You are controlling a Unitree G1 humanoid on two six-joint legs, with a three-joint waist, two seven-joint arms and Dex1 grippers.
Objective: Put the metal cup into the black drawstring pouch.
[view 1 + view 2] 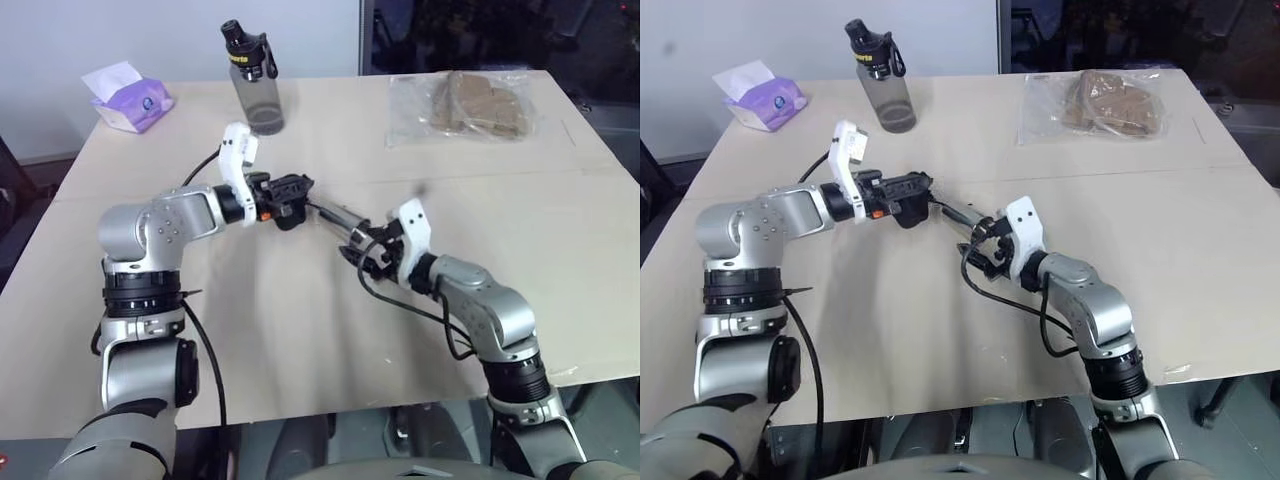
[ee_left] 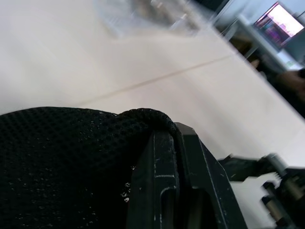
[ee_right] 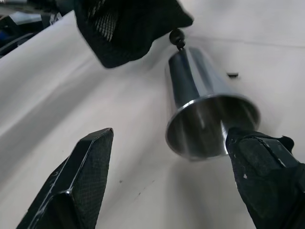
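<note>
I see the pale desk (image 1: 330, 330) spread wide under both arms. At its far edge lies a clear plastic bag (image 1: 462, 108) of brown items, with a grey bottle (image 1: 256, 80) with a black cap standing to its left and a purple tissue pack (image 1: 130, 98) near the far left corner.

My left pincer (image 1: 296, 190) is pressed together on the black pouch (image 1: 288, 212), holding it up off the desk near the middle; in the left wrist view the mesh cloth (image 2: 62, 162) is bunched against the pincer's fingers (image 2: 164, 191).

My right pincer (image 1: 362, 246) is spread, just to the right of the pouch. In the right wrist view one finger (image 3: 267, 171) touches the rim of the metal cup (image 3: 205, 105), while the other finger (image 3: 78, 186) stands well apart from it. The cup lies tilted between the two pincers, its closed base toward the pouch and its open mouth toward the right pincer; it is outside the pouch. A small cord bead (image 3: 177, 37) hangs from the pouch, just beside the cup's base.
</note>
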